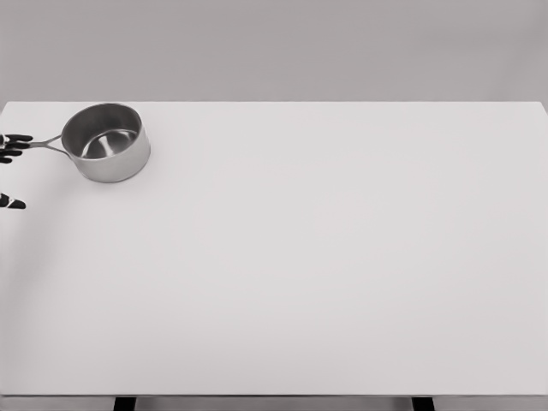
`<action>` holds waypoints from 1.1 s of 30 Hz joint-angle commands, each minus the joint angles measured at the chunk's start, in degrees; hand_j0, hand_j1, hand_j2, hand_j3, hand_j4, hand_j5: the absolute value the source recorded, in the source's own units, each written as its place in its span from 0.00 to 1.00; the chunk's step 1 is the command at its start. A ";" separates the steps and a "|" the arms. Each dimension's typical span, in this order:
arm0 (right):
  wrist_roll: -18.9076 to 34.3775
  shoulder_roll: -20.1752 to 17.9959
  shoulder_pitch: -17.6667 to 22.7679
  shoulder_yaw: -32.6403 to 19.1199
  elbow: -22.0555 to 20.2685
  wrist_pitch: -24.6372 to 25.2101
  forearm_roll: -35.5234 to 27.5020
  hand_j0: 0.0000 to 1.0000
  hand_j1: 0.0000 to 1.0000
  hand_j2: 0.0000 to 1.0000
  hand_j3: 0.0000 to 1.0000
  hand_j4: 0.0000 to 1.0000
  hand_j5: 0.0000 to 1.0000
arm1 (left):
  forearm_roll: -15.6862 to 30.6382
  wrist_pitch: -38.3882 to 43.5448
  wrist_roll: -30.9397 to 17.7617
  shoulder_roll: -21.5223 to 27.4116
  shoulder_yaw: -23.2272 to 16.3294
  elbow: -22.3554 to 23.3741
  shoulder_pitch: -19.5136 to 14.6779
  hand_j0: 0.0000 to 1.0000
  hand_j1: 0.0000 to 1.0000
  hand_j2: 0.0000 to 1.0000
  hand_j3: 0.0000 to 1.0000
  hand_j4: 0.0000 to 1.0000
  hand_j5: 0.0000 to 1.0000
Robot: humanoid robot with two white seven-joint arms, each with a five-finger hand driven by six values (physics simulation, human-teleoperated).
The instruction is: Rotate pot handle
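Note:
A shiny steel pot [106,141] stands upright and empty at the far left of the white table [325,257]. Its thin handle [44,143] points left toward the picture's edge. Only the black tips of my left hand [12,174] show at that edge. The fingertips [17,139] lie at the end of the handle and seem to touch it. The thumb tip [10,203] is well below and apart from the handle, so the hand is spread and not closed around it. The rest of the left arm is cut off. My right arm does not show.
Two dark table legs [125,403] peek out under the front edge. A plain grey wall [274,43] rises behind the table's far edge.

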 commanded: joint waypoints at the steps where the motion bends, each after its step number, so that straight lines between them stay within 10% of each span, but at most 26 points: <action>1: -0.04 0.00 0.00 -0.05 -0.01 -0.02 0.00 1.00 1.00 1.00 1.00 1.00 1.00 | 0.07 -0.06 0.01 -0.15 -0.08 0.10 0.00 1.00 1.00 1.00 1.00 1.00 1.00; 33: 0.05 0.00 0.00 -0.05 0.07 -0.02 0.00 1.00 1.00 1.00 1.00 1.00 1.00 | 1.03 -0.24 0.01 -0.06 1.77 0.63 -1.23 1.00 1.00 1.00 1.00 1.00 1.00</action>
